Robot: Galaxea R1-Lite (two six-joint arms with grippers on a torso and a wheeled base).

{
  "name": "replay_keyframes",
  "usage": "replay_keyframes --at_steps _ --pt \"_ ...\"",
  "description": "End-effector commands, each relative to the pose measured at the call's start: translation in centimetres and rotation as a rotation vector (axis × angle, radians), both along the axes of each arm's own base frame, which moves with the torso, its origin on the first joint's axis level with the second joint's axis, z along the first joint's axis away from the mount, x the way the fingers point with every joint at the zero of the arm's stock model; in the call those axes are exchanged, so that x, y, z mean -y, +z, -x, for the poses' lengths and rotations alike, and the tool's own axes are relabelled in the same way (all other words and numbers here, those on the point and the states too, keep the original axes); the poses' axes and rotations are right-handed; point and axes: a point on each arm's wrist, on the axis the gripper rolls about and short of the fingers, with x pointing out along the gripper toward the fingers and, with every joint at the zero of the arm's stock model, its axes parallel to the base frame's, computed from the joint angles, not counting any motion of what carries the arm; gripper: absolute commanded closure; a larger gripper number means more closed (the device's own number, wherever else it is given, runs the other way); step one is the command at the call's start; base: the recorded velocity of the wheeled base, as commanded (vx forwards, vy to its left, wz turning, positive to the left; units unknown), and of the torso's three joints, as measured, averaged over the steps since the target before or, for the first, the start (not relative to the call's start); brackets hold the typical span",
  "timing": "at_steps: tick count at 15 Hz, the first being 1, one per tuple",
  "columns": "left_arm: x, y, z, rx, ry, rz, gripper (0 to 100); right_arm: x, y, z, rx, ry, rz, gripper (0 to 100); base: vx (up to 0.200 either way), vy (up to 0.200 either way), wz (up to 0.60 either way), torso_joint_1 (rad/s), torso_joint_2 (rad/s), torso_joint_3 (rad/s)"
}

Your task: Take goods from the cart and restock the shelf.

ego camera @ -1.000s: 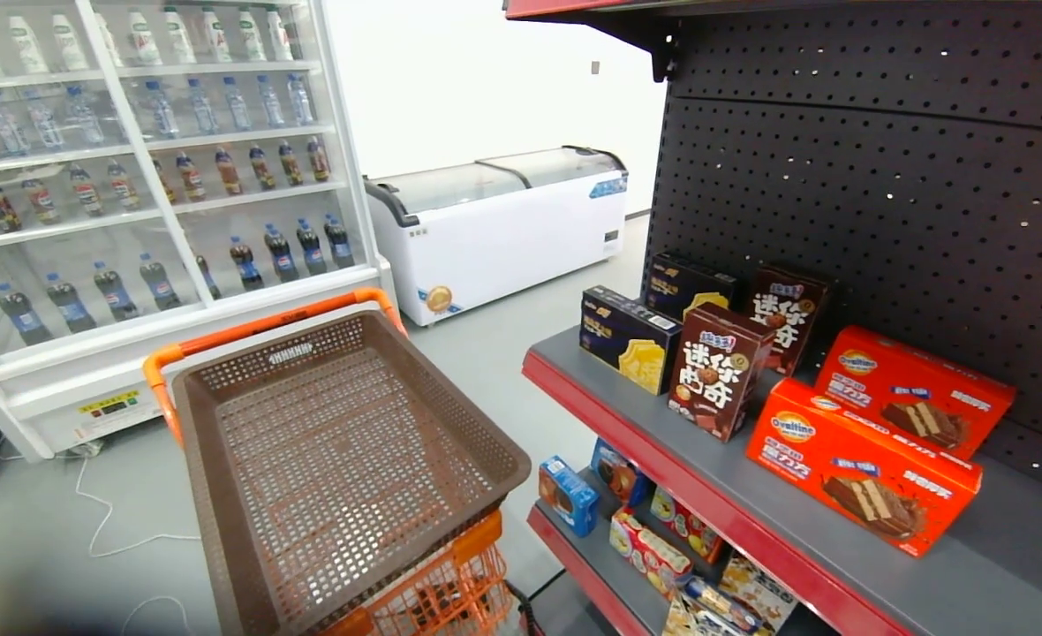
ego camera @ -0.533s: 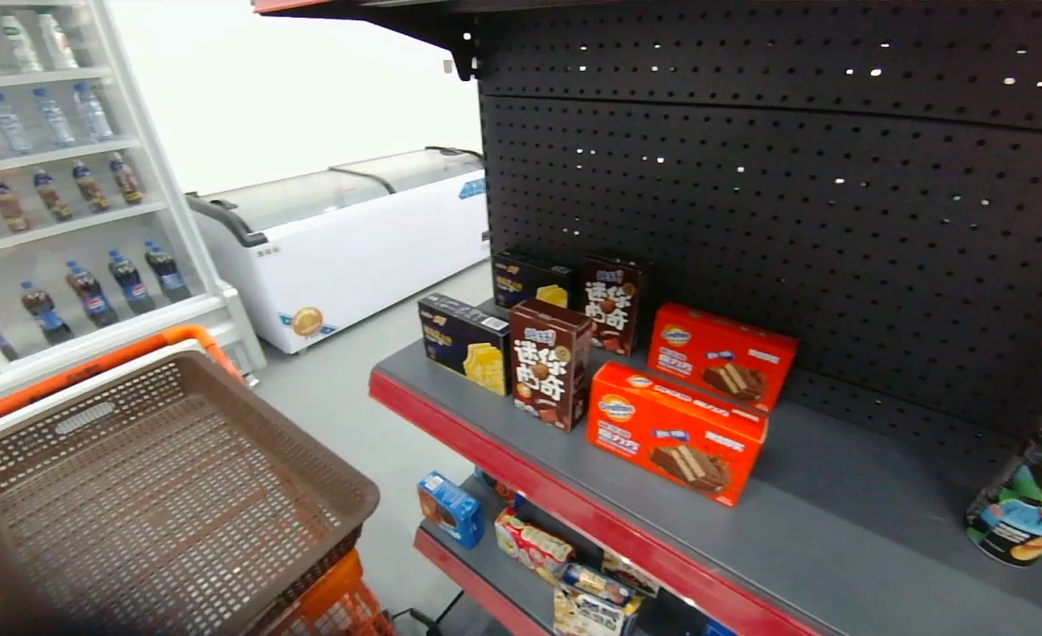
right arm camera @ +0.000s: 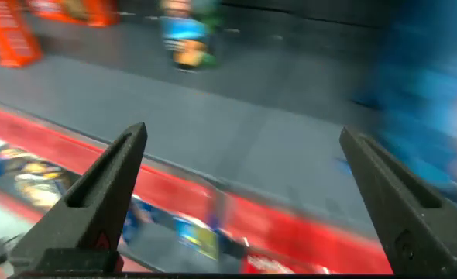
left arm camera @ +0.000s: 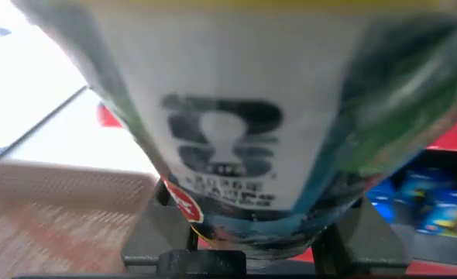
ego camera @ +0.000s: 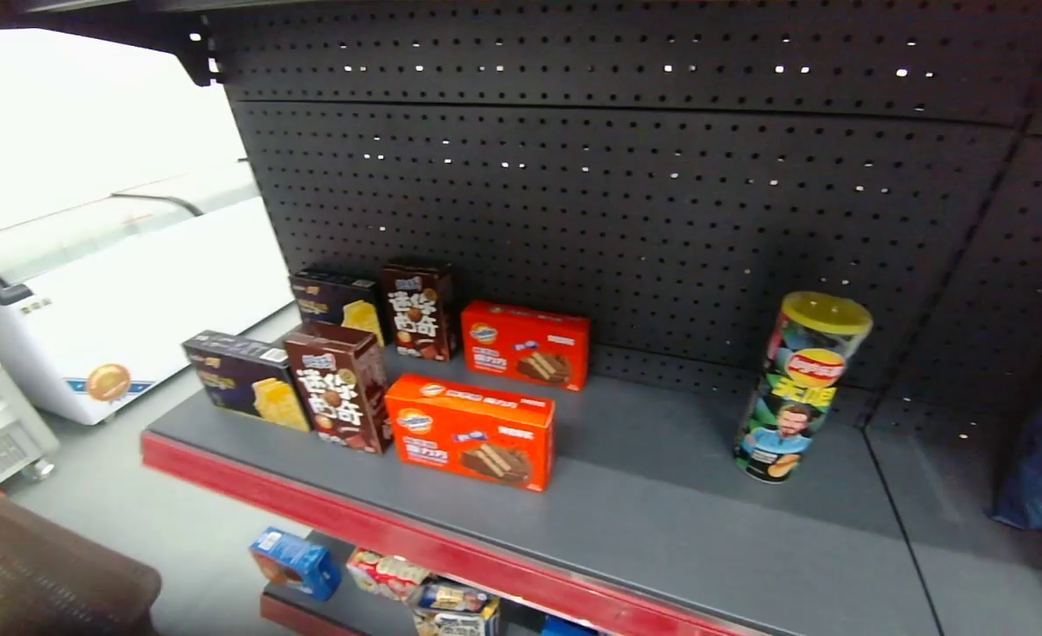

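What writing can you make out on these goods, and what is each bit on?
Brown boxes: big white characters, not quoted here.
Orange boxes: oval logo, small print blurred.
Dark boxes: yellow print, too small.
Shelf can: red logo, yellow characters, unquoted.
Held can, in left tool: dark print, blurred.

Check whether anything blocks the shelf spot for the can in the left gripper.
Nothing visible does. The shelf is bare between the orange box and the standing can, so the held can should fit there.

Left tool (left arm camera: 255, 232) grips a chip can (left arm camera: 236, 116) between its fingers; right tool (right arm camera: 242, 132) has its fingers spread wide.
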Motion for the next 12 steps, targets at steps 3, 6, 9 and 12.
replay_keyframes --at_steps 3,6,9,12 --pt "-0.01 0.15 -0.02 0.001 0.001 0.001 100 0.00 0.00 0.00 0.000 0.001 0.001 0 0.000 0.000 -0.60 0.002 0.00 -0.001" --pt "0.00 0.19 0.00 0.002 0.003 0.001 100 0.00 0.00 0.00 0.000 0.001 -0.001 0 0.000 0.000 -0.40 0.003 0.00 0.002" --pt "0.00 0.20 -0.02 0.005 0.004 0.002 100 0.00 0.00 0.00 0.000 0.001 -0.001 0 0.000 0.000 0.00 0.000 0.00 0.000" --pt "0.00 0.26 0.00 0.008 0.004 0.003 100 0.00 0.00 0.00 0.000 0.001 0.001 0 0.000 0.000 0.00 0.000 0.00 0.000"
